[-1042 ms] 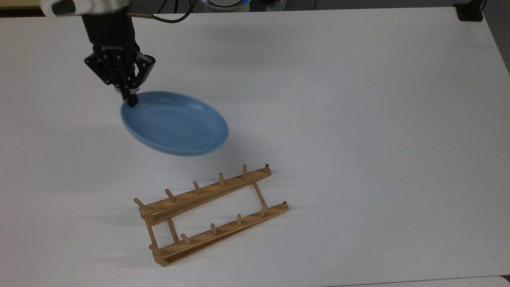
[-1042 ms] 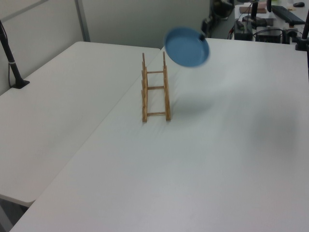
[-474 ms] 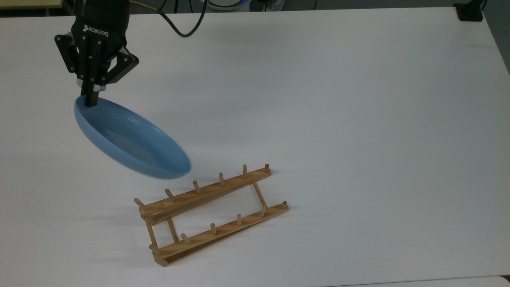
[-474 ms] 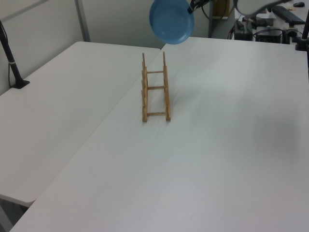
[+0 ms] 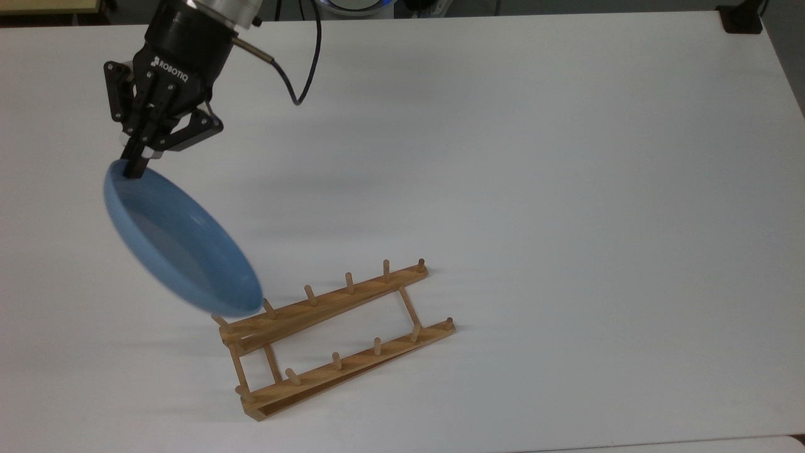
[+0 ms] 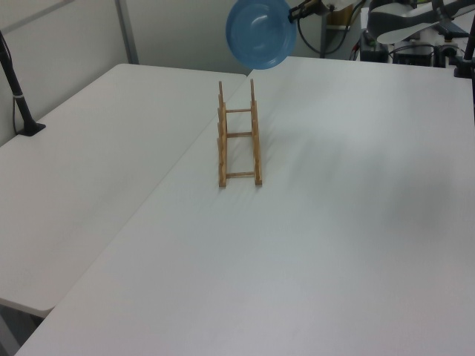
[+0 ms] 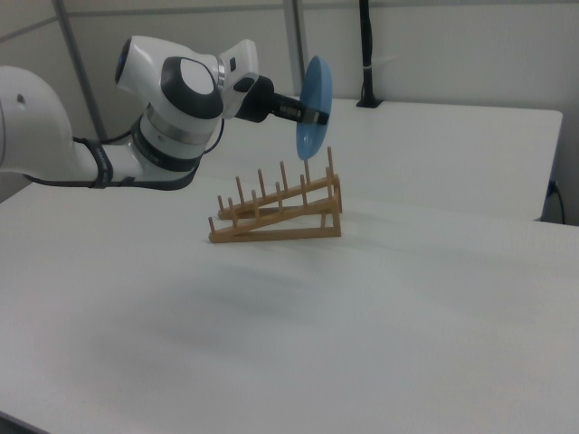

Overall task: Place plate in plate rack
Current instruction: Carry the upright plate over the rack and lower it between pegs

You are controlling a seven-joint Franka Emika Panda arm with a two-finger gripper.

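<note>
In the top view, the light-blue plate [image 5: 179, 242] hangs lower and closer to the plate rack [image 5: 336, 336] than half a second ago, and stands steeper; its lowest edge now overlaps the rack's end at the top view's left, where before it hung short of the upper rail. The gripper [image 5: 135, 165] has leaned over, its black fingers pinched on the plate's upper rim. There is one plate, one rack and one gripper on the white table [image 5: 566, 189]. The rack's upper rail shows six pegs and the lower rail six.

In the left view, the plate [image 6: 257, 33] hangs in the air beyond the rack's [image 6: 239, 135] far end, slightly further to the left view's left than before. The rack has two rails joined by three crossbars.

In the right view, the plate [image 7: 314, 107] stands nearly on edge above the rack's [image 7: 278, 210] high end, apart from the pegs, with the gripper [image 7: 308, 116] clamped on it from the right view's left.
</note>
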